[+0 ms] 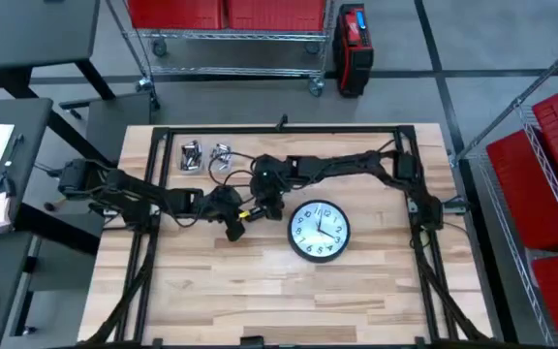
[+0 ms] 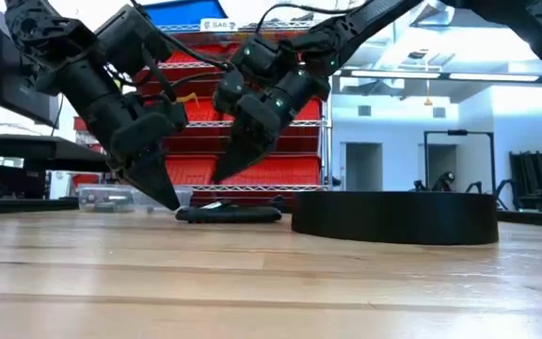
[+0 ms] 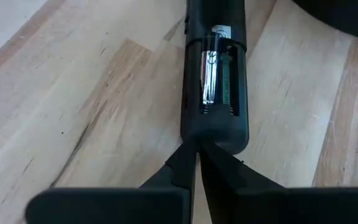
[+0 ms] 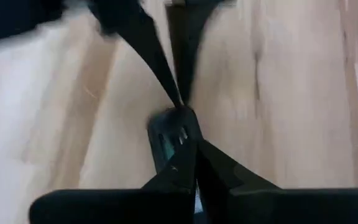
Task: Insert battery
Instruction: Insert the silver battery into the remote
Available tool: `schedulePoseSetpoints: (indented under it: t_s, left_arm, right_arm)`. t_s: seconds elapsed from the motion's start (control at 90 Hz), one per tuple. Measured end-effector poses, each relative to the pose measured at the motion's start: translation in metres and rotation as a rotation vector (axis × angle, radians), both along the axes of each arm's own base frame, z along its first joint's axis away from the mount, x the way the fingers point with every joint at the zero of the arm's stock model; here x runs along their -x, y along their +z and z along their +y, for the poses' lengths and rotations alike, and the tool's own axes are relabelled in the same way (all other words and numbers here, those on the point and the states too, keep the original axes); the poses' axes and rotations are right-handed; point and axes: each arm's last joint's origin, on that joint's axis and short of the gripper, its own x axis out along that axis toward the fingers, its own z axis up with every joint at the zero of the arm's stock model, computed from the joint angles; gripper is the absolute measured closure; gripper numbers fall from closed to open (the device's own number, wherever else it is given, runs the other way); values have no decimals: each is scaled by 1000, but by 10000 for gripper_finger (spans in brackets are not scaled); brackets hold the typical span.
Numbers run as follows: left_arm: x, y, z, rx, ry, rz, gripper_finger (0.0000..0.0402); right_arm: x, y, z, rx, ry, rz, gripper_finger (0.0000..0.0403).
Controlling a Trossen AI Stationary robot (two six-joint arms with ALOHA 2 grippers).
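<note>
A black remote (image 3: pixel 214 74) lies flat on the wooden table with its battery bay open and facing up. A silver battery (image 3: pixel 211 68) lies in the bay beside a green part (image 3: pixel 225 78). My left gripper (image 3: pixel 195 149) is shut, with its tips at the remote's rounded end (image 2: pixel 184 214). My right gripper (image 2: pixel 217 179) is also shut. It slants down over the remote's middle (image 2: pixel 229 213), and the low view shows a small gap under its tip. The two arms meet left of the clock (image 1: pixel 319 231). My left gripper has its shut fingertips (image 3: pixel 185 155) against the remote's rounded end (image 3: pixel 213 142), on the side toward the table's left. The fingers slant down from the left and lie along the remote's length. The remote lies flat on the table.
A round black wall clock (image 2: pixel 393 217) lies face up just right of the remote. Two clear boxes with batteries (image 1: pixel 206 155) stand at the far left of the table. A black frame (image 1: pixel 279 131) runs around the table's edges. Bare wood (image 1: pixel 260 291) lies toward the near edge.
</note>
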Motion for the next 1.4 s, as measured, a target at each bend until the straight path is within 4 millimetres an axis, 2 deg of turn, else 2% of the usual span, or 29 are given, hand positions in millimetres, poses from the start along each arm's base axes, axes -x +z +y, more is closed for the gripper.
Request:
schedulePoseSetpoints:
  t_s: [0.2, 0.333, 0.622, 1.078, 1.4]
  left_arm:
    - [0, 0, 0, 1, 1, 2, 398]
    - [0, 0, 0, 1, 1, 1, 398]
    - [0, 0, 0, -1, -1, 2, 398]
    - [0, 0, 0, 1, 1, 0, 398]
    - [0, 0, 0, 2, 1, -1, 398]
  right_arm:
    - [10, -5, -15, -70, 7, 38, 403]
    - [11, -8, -11, -75, 25, 46, 403]
    - [10, -18, 11, -74, 79, 43, 403]
    - [12, -18, -3, -66, 40, 29, 403]
    - [6, -20, 8, -42, 78, -4, 403]
